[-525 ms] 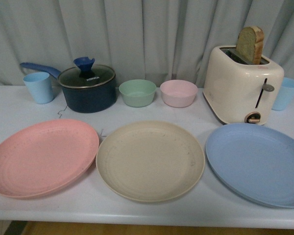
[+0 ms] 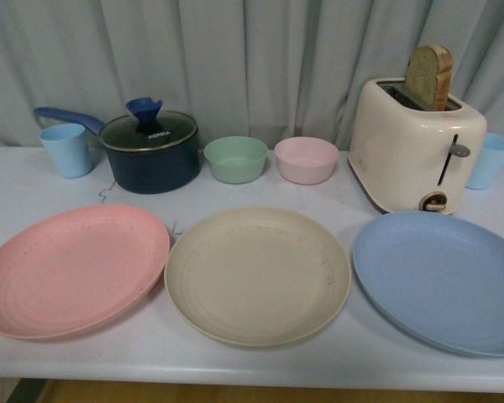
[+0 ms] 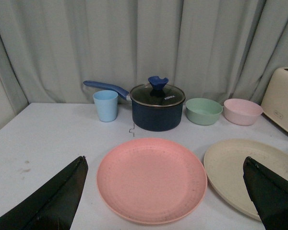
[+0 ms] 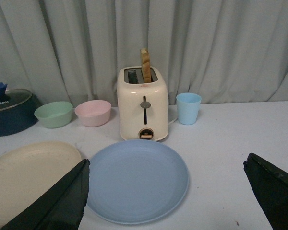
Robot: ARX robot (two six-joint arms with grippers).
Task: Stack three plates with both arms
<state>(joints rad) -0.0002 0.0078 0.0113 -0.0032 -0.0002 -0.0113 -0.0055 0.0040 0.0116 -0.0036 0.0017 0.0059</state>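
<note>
Everything is lying unstacked on the white worktop (image 2: 25,195).
The left gripper (image 3: 164,160) and right gripper (image 4: 166,164) are both gaping wide; the round matte pink plate (image 2: 71,269) is sitting just left of the round cream-beige plate (image 2: 257,275), and the round light-blue plate (image 2: 441,281) just right.

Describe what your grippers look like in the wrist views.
Left gripper: two matte black, wedge-shaped fingers tapering to pointed tips. Right gripper: the same black tapered fingers. No cables, markings or arm links show; the front view shows neither arm.
</note>
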